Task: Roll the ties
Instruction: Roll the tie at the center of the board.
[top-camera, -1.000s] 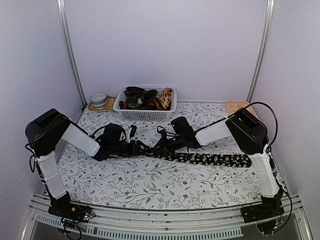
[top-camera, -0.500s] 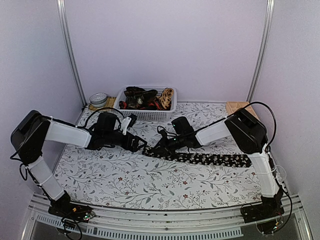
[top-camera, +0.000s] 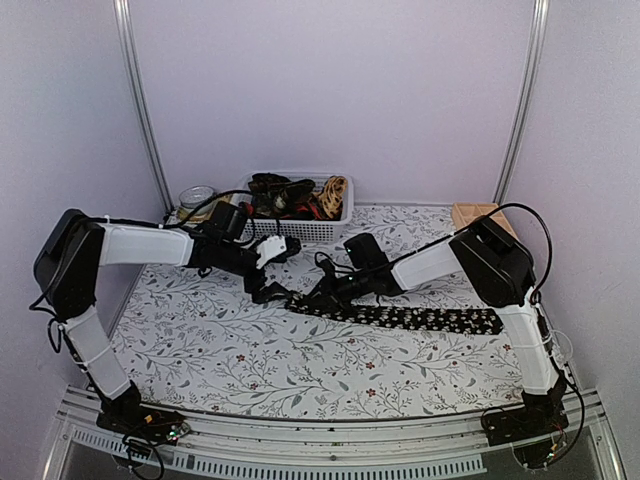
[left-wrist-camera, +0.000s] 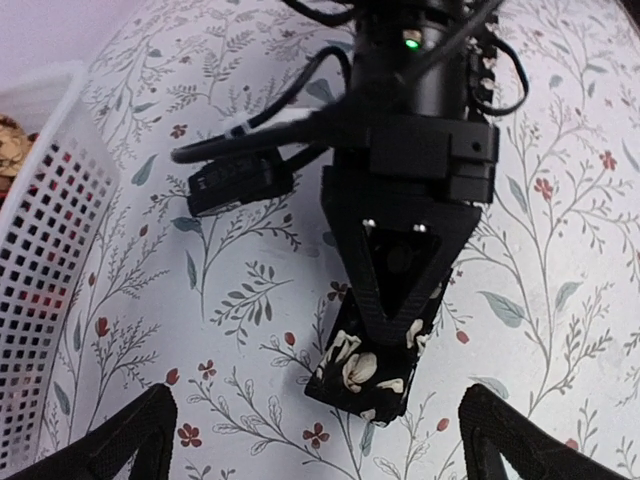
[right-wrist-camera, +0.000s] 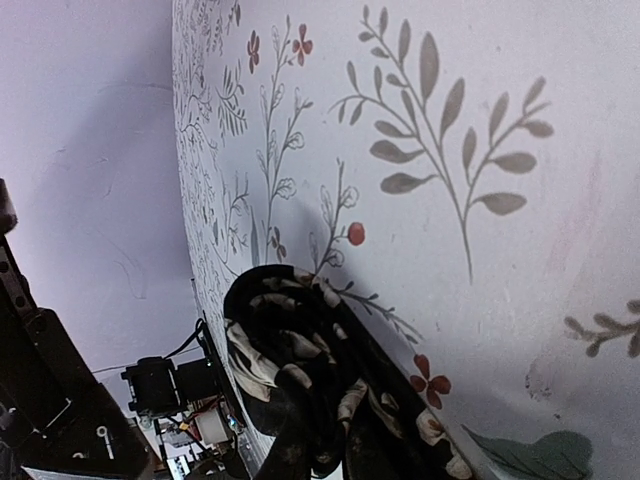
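Floral-print desk (top-camera: 250, 360), white basket (top-camera: 290, 228) of bundled ties (top-camera: 285, 195) at its back, flower-specked black tie (top-camera: 420, 318) lying flat mid-desk, right hand (left-wrist-camera: 388, 335) pinched tight on its rolled end, left hand (left-wrist-camera: 318, 442) spread wide, empty, near that roll.

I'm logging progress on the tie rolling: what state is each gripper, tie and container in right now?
Left gripper: open, holding nothing.
Right gripper: shut on the tie's rolled end.
Black flowered tie: rolled at one end, the rest lying flat on the table.
White basket: upright, holding other ties in a pile.
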